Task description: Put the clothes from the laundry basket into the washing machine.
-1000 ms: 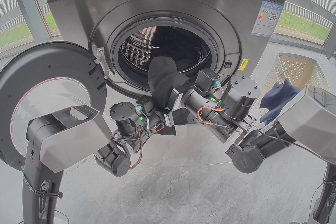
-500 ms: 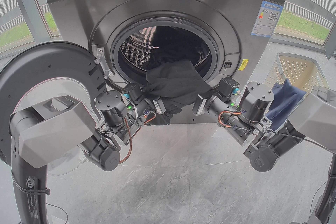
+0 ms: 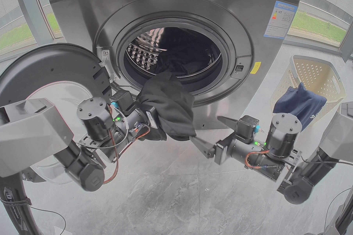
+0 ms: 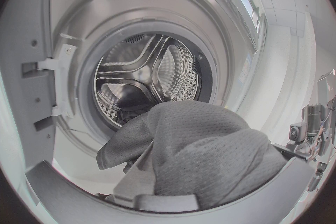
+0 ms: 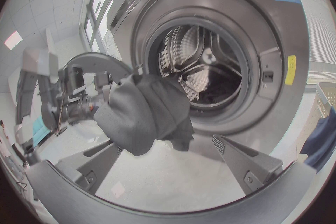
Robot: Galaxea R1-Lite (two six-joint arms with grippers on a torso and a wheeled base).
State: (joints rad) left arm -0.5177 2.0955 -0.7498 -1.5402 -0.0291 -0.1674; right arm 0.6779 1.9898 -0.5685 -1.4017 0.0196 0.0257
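Observation:
A black garment (image 3: 167, 103) hangs bunched over my left gripper (image 3: 160, 120), which is shut on it just below the open drum (image 3: 173, 52) of the washing machine (image 3: 176, 0). Its upper end touches the door rim. In the left wrist view the cloth (image 4: 203, 151) covers the right finger. My right gripper (image 3: 205, 128) is open and holds nothing, low and right of the garment's hanging tip; its fingers (image 5: 241, 161) stand wide apart. More dark clothes (image 3: 184, 57) lie in the drum. A blue garment (image 3: 299, 103) hangs over the laundry basket (image 3: 320, 74).
The round door (image 3: 47, 74) is swung open to the left, close behind my left arm. The basket stands on the floor to the right of the machine. Bare grey floor (image 3: 176, 191) lies in front.
My right gripper has let go of the black garment and drawn back down to the right. My left arm has moved left and away from the opening, with the garment in its gripper.

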